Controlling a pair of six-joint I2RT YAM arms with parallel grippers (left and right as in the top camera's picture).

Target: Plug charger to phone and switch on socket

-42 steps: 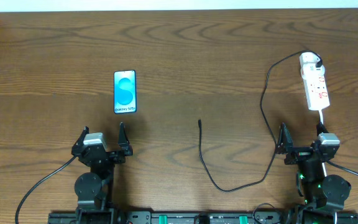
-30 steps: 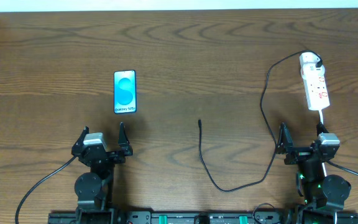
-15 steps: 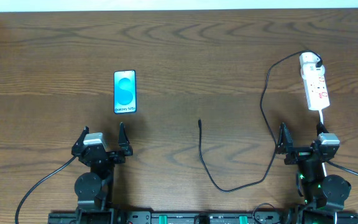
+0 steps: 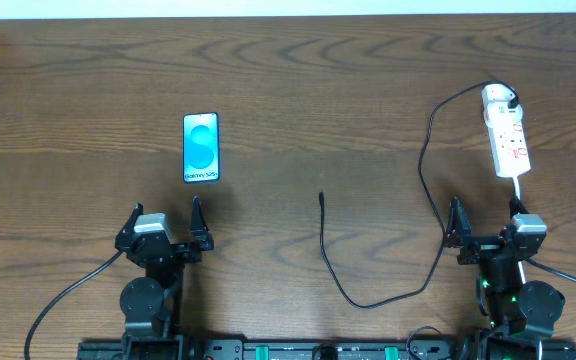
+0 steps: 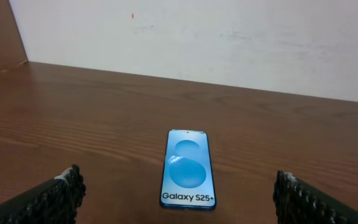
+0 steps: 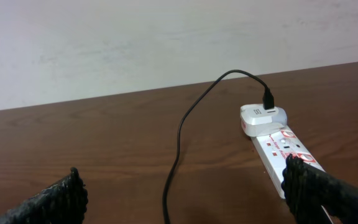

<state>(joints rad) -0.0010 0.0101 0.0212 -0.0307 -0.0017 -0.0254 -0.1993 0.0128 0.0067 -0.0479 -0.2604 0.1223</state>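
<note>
The phone (image 4: 200, 147) lies flat on the table at the left, blue screen up; it also shows in the left wrist view (image 5: 188, 168). The charger cable (image 4: 423, 180) runs from the white plug on the socket (image 4: 506, 143) down and round to its free tip (image 4: 321, 197) at the table's middle. The cable (image 6: 178, 137) and socket (image 6: 277, 146) show in the right wrist view. My left gripper (image 4: 162, 222) is open and empty, just in front of the phone. My right gripper (image 4: 485, 220) is open and empty, near the socket's near end.
The wooden table (image 4: 308, 80) stretches to a white wall at the back. The robots' own thick black cables (image 4: 63, 300) trail from both arms' wrists, by the grippers.
</note>
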